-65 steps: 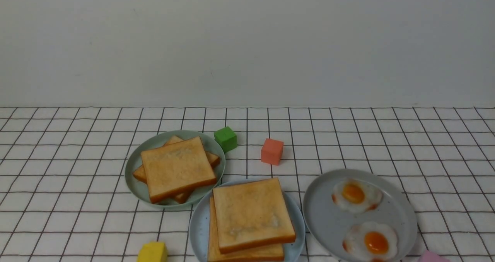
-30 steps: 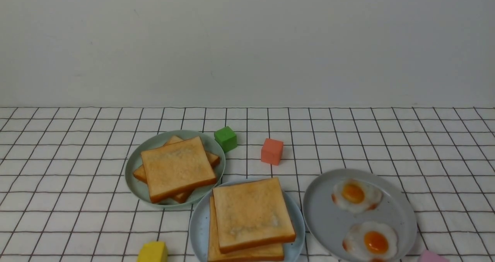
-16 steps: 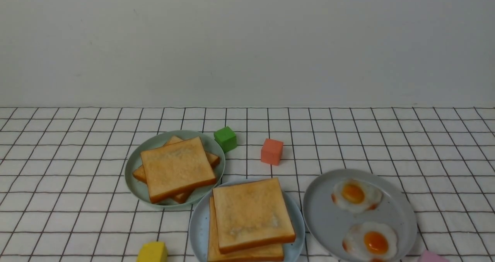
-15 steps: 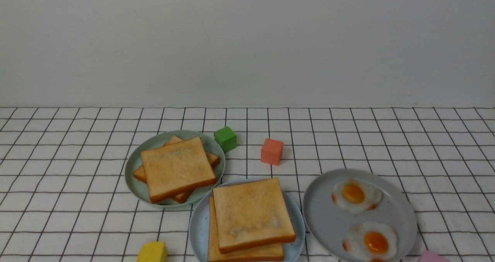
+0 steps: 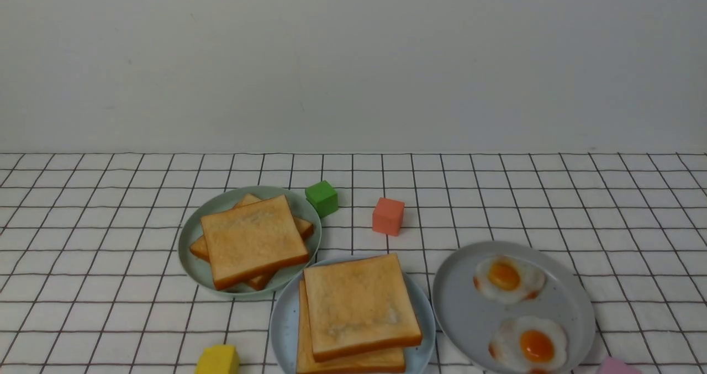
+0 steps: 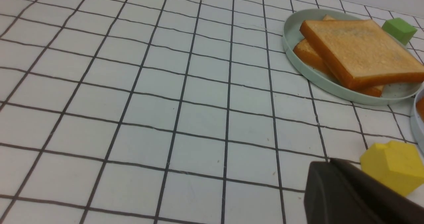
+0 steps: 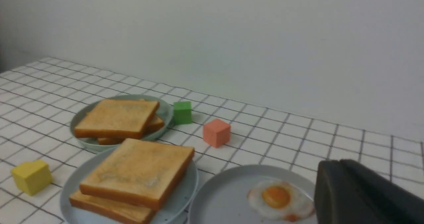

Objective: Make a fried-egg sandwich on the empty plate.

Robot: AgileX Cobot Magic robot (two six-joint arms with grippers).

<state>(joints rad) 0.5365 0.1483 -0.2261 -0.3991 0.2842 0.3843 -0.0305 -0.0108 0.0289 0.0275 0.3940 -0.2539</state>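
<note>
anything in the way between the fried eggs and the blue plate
Nothing visible stands between the fried eggs and the blue plate. The coral block is farther back, off that path. Toast slices do cover much of the blue plate.

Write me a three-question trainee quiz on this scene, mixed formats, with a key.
1. Count: how many toast slices can be seen on the blue plate?

2. Multiple choice: which plate holds the fried eggs?
A) green plate
B) grey plate
C) blue plate

3. True or false: in the front view, the green block is farther left than the coral block.

Key: 1: two; 2: B; 3: true
</note>
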